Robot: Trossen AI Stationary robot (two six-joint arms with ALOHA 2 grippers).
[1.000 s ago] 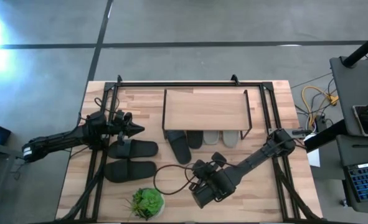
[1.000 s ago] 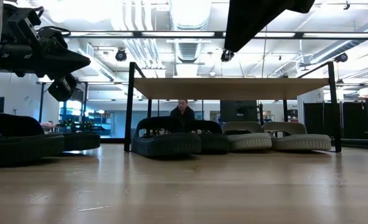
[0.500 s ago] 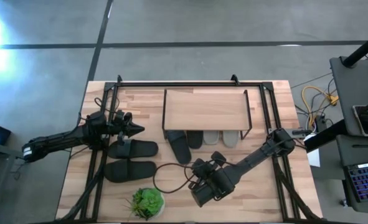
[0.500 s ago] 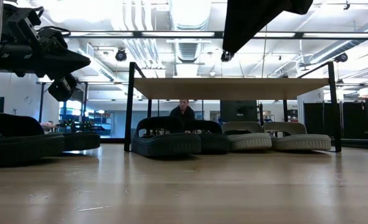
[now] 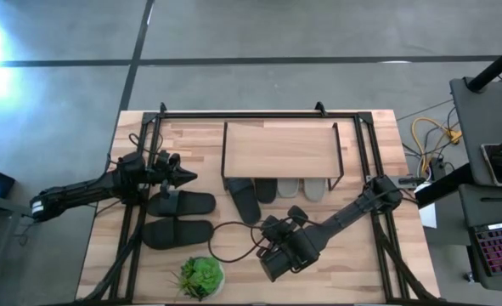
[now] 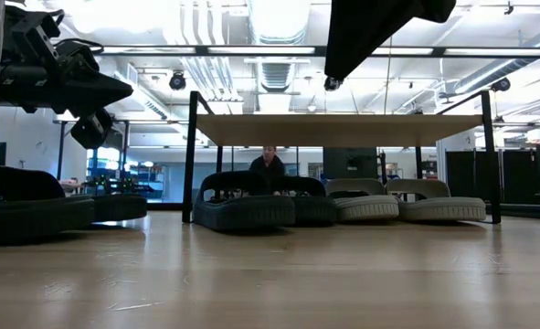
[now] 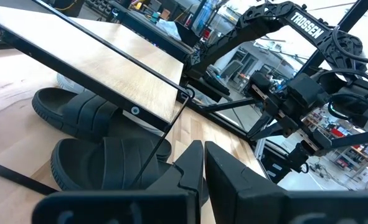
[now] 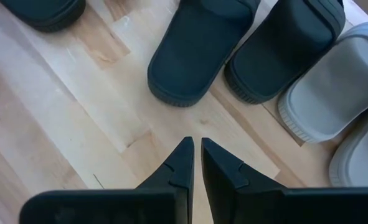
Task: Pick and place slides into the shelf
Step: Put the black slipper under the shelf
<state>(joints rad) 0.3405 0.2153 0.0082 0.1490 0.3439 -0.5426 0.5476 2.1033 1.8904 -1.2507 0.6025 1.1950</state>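
Both claws stay empty, fingers nearly together; right claw (image 5: 278, 255) has barely crept leftward, left claw (image 5: 185, 178) unmoved.

Four slides (image 5: 276, 190) sitting in a row under the shelf (image 5: 280, 149) at table (image 5: 361, 263) rear; two more slides (image 5: 181, 218) lying to its left, w/ plant (image 5: 201, 276) standing near front edge, beside them.

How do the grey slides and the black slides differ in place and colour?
The grey slides sit side by side under the shelf; two black slides lie on open table left of it, two more under it beside the grey. Grey is pale, black dark. The left black pair lies sideways; the grey point toward the shelf. All are wide-strap pairs.
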